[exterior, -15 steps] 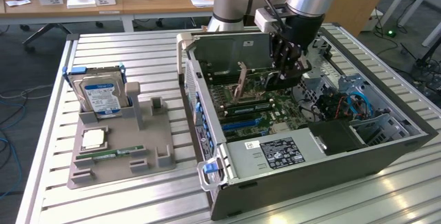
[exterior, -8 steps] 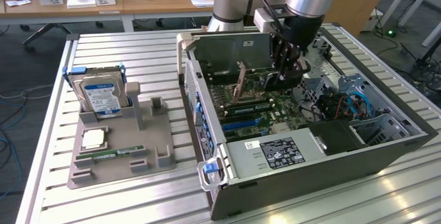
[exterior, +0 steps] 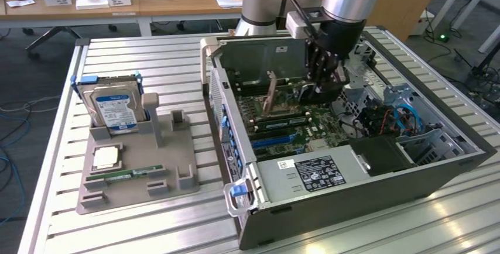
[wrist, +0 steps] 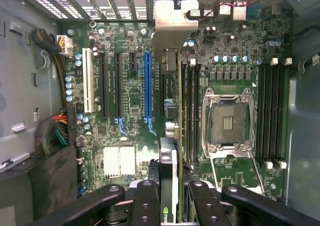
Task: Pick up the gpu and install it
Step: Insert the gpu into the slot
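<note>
gpu point(wrist: 170, 171) edge-on, clamped in jaws; over motherboard point(wrist: 125, 131); between blue slot point(wrist: 148, 86) and memory slots point(wrist: 192, 111)

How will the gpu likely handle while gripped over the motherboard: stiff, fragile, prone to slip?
Probably stiff: the gpu stands straight, edge-on, in the end effector, with no visible sag. Likely fragile: its thin silver bracket could bend if knocked. Slipping seems possible, since it appears pinched by a narrow edge.
</note>
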Controlling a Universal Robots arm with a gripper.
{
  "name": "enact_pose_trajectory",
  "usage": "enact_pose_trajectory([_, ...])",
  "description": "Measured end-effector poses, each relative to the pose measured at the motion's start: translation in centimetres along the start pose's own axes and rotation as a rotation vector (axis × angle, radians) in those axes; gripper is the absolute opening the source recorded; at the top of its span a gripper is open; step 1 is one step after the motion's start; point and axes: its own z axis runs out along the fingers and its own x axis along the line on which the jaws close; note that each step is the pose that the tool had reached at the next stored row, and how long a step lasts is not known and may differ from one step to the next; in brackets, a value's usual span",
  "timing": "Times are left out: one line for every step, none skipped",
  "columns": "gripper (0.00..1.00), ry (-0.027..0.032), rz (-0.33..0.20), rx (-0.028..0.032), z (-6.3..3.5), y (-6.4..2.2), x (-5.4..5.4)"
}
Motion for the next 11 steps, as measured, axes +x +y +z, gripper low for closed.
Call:
enact_pose_trajectory([0.27, 0.0001, 0.002, 0.0001, 0.11, 0.08, 0.01])
enact_pose_trajectory([0.27, 0.0001, 0.003, 0.0002, 0.23, 0.18, 0.01])
enact_pose_trajectory([0.27, 0.0001, 0.004, 0.0002, 0.38, 0.28, 0.02])
enact_pose_trajectory([0.27, 0.0001, 0.005, 0.0002, 0.52, 0.4, 0.03])
enact_pose_trajectory([0.27, 0.0001, 0.006, 0.0002, 0.66, 0.52, 0.04])
enact_pose_trajectory([0.27, 0.0, 0.007, 0.0003, 0.81, 0.65, 0.05])
enact_pose_trajectory([0.27, 0.0, 0.007, 0.0003, 0.9, 0.76, 0.06])
enact_pose_trajectory([0.27, 0.0002, 0.008, 0.0003, 0.94, 0.83, 0.07])
enact_pose_trajectory([0.27, 0.0004, 0.008, 0.0002, 0.96, 0.88, 0.08])
enact_pose_trajectory([0.27, 0.0004, 0.009, 0.0002, 0.98, 0.92, 0.09])
enact_pose_trajectory([0.27, 0.0002, 0.009, 0.0003, 1.0, 0.94, 0.12])
